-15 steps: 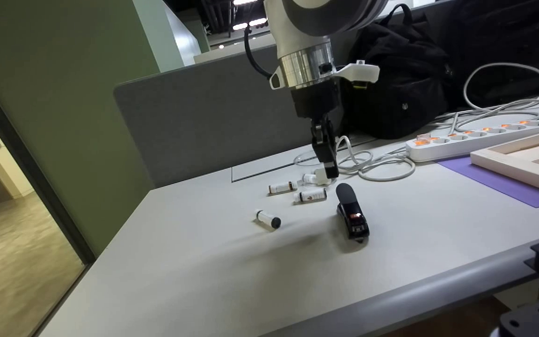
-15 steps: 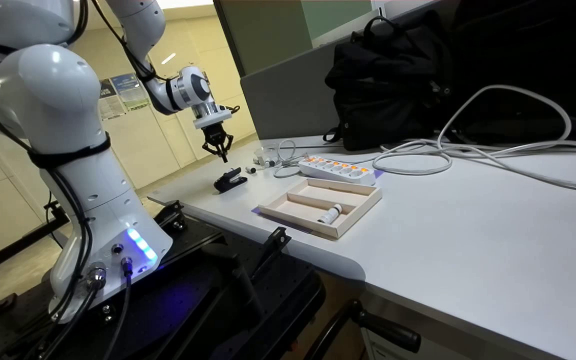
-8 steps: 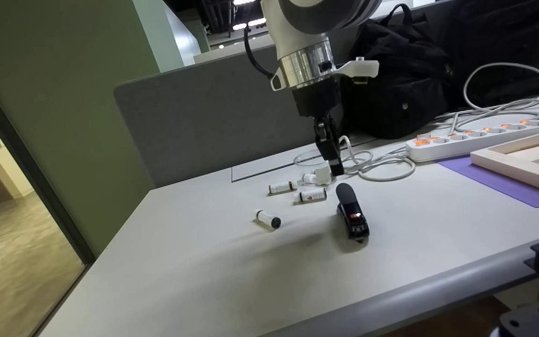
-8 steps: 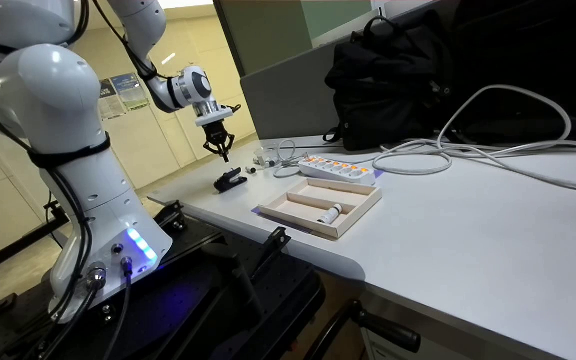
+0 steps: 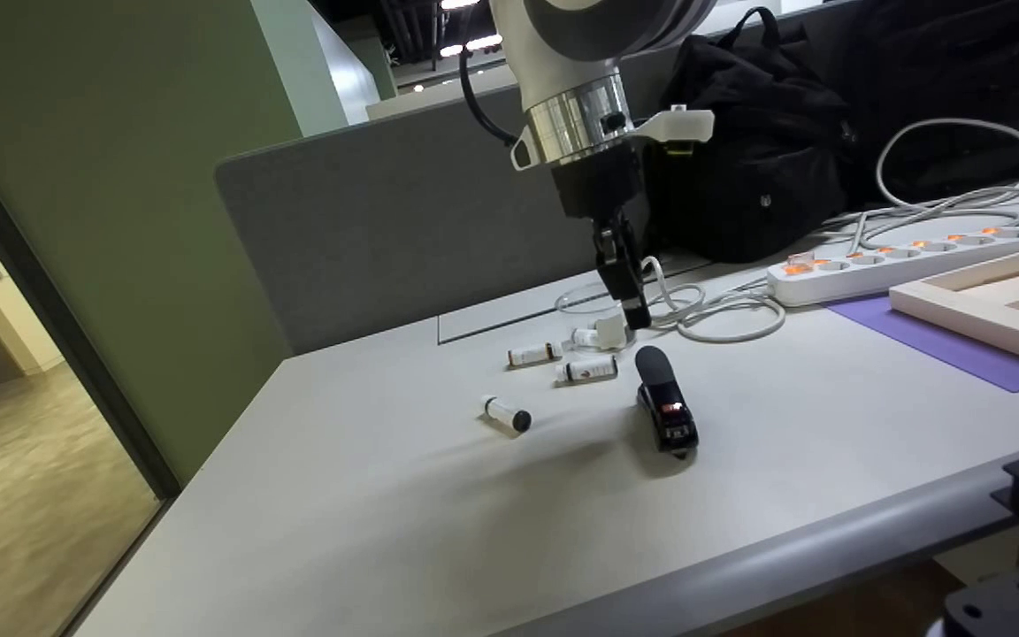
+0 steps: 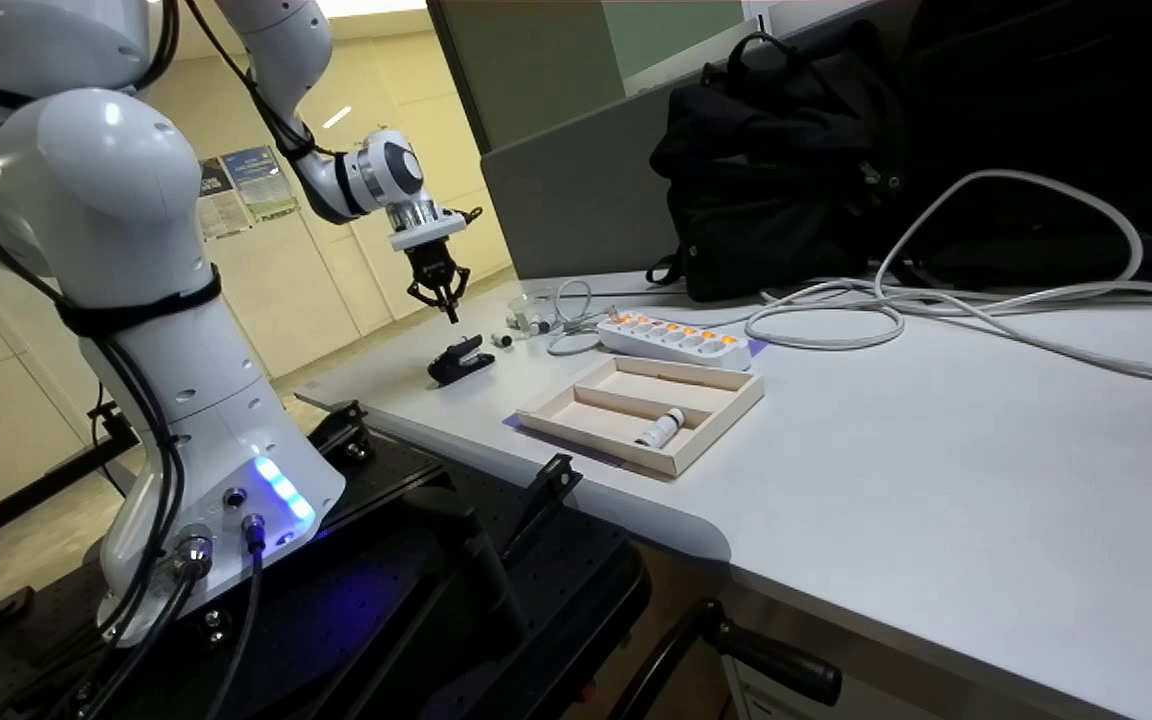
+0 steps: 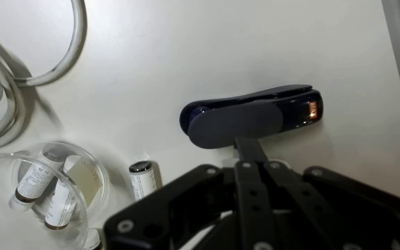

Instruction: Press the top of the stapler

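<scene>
The black stapler (image 5: 664, 398) lies on the white table with its top arm raised at one end. It also shows in an exterior view (image 6: 461, 361). In the wrist view the stapler (image 7: 236, 123) shows its matte grey top patch and a glossy dark end with a small red label. My gripper (image 5: 638, 324) is above the table, past the raised end of the stapler, pointing down. In an exterior view the gripper (image 6: 454, 319) has its fingertips together with nothing between them. In the wrist view the gripper (image 7: 248, 141) overlaps the edge of the grey patch; no contact shows.
Small white bottles (image 5: 508, 414) lie beside the stapler. A clear round container (image 7: 99, 166) holds some bottles. White cables (image 5: 731, 323), a power strip (image 5: 907, 261), a wooden tray (image 6: 651, 458) and a black bag (image 6: 776, 170) stand further off.
My gripper has shifted slightly to the right and a little up in an exterior view, mostly in the first half second. The stapler has not moved.
</scene>
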`<action>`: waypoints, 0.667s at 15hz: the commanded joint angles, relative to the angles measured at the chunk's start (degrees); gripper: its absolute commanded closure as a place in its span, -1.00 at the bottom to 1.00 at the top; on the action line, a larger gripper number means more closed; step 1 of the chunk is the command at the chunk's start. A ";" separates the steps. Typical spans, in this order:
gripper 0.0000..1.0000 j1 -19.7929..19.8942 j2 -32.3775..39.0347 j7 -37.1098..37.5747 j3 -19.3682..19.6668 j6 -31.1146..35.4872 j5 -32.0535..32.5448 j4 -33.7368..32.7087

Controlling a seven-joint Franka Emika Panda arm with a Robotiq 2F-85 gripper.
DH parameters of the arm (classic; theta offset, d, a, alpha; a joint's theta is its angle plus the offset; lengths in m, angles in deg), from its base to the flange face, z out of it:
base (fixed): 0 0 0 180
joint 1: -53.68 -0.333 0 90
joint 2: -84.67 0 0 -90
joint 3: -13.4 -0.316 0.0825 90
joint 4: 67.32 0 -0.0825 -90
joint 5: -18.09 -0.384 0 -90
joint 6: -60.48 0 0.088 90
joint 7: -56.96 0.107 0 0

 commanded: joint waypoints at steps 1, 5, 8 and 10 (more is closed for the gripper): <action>1.00 -0.54 0.24 0.29 0.44 -2.66 0.69 -1.64; 1.00 -3.24 5.85 7.03 3.57 0.66 4.00 -4.00; 0.98 -2.28 4.87 4.19 2.74 1.06 2.73 -2.11; 0.98 -2.40 6.11 4.58 2.88 1.29 2.76 -2.94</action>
